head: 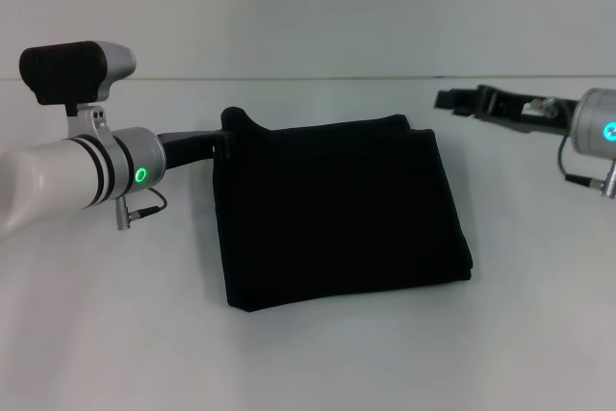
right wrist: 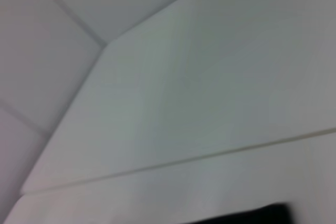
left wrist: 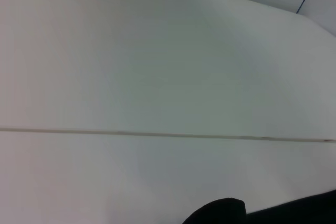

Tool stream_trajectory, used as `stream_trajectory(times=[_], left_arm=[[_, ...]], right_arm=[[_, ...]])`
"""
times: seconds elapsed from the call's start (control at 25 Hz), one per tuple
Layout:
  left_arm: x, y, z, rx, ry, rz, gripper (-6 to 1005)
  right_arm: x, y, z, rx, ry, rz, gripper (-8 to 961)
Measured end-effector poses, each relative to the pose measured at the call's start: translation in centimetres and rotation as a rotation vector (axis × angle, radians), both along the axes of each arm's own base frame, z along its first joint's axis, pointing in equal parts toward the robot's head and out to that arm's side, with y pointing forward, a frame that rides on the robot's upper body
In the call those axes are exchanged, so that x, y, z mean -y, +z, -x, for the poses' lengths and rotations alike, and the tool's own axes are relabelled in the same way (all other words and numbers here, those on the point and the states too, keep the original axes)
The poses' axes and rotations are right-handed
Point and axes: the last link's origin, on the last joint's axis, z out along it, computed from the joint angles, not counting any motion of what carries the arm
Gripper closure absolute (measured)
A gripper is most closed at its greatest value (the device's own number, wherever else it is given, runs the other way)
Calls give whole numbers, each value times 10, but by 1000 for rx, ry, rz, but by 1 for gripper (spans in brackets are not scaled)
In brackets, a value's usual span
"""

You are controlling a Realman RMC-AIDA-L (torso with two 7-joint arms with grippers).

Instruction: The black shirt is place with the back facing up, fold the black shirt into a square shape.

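Jaws on the left gripper [head: 223,144] meet the black shirt [head: 342,214] corner, grip unclear; right gripper [head: 452,100] hangs clear. Flatten that raised corner and it's square.

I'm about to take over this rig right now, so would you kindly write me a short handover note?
Left gripper: at the far left corner of the black shirt, grip on its edge unclear.
Right gripper: in the air past the shirt's far right corner, apart from it.
Shirt: lies on the white table, folded into a rough square, plain side up, no lettering showing.
Done: the folding looks finished.
Left: probably gripping the far right corner with the right gripper while the left stays at its own corner.
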Motion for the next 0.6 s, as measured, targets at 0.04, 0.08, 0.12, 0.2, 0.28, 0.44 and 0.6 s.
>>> stream_trajectory(times=[0.04, 0.08, 0.12, 0.2, 0.28, 0.44, 0.6], left_arm=[[0, 0, 0, 2, 1, -2, 962], [0, 0, 0, 4, 0, -2, 962], [0, 0, 0, 4, 1, -3, 962], [-1, 0, -1, 4, -1, -4, 962], [-1, 0, -2, 4, -2, -4, 961], [-2, 0, -3, 4, -5, -4, 961], [-2, 1, -4, 6, -6, -5, 962]], right_arm=[[3, -3, 3, -3, 27, 18, 434], [5, -7, 7, -6, 54, 37, 459], [8, -12, 12, -4, 84, 55, 485], [11, -23, 19, 0, 119, 84, 537], [14, -34, 26, 10, 142, 103, 588], [15, -52, 31, 59, 161, 103, 755], [12, -67, 30, 151, 153, 108, 891]])
